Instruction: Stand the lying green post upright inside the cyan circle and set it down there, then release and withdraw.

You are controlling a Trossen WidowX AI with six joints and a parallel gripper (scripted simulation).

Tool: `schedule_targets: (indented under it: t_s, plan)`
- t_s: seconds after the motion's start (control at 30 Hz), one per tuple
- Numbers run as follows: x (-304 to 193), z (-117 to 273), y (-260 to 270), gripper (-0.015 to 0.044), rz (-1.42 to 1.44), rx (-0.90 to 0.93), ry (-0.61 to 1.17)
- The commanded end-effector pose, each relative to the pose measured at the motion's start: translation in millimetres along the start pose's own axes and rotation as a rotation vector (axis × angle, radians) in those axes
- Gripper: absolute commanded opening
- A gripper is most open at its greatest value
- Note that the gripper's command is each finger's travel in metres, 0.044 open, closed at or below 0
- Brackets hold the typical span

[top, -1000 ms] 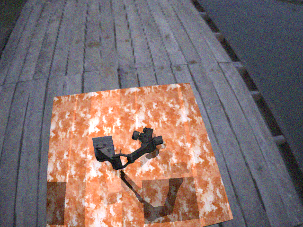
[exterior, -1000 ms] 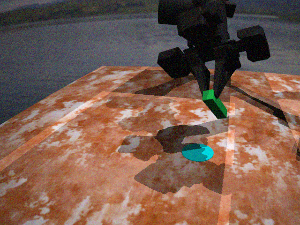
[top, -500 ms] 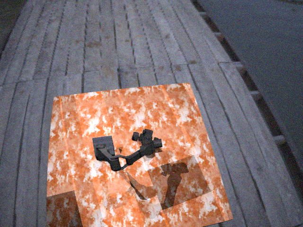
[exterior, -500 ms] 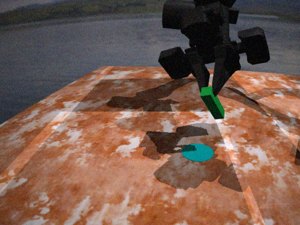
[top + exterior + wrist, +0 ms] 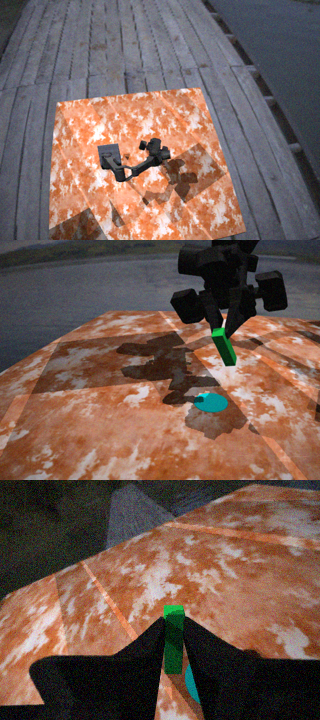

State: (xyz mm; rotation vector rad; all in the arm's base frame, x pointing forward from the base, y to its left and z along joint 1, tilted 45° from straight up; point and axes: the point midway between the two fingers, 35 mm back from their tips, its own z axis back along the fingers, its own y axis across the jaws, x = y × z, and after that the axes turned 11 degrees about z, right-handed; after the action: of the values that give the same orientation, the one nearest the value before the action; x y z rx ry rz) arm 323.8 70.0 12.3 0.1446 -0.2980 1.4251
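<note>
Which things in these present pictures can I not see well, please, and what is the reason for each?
- Top view: the cyan circle and the green post do not show; the arm probably covers them.
- Wrist view: a gripper finger hides part of the circle.
- Exterior view: the picture's upper edge cuts off the arm.
- Exterior view: the post's far sides face away.

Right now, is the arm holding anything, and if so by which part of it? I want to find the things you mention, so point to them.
Yes: the end effector [image 5: 224, 334] [image 5: 173, 621] grips the green post [image 5: 224, 349] [image 5: 173, 650] near its upper end, with the rest slanting down below.
</note>
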Motion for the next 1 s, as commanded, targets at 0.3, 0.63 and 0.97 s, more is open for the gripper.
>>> schedule_targets:
  t_s: [0.3, 0.63, 0.97]
  plan:
    - [-0.1, 5.0, -0.7, 0.0023, 0.031, -0.039, -0.090]
    - [0.2, 9.7, -1.7, 0.0023, 0.058, -0.075, -0.155]
    - [0.4, 15.1, -2.4, 0.0023, 0.089, -0.115, -0.217]
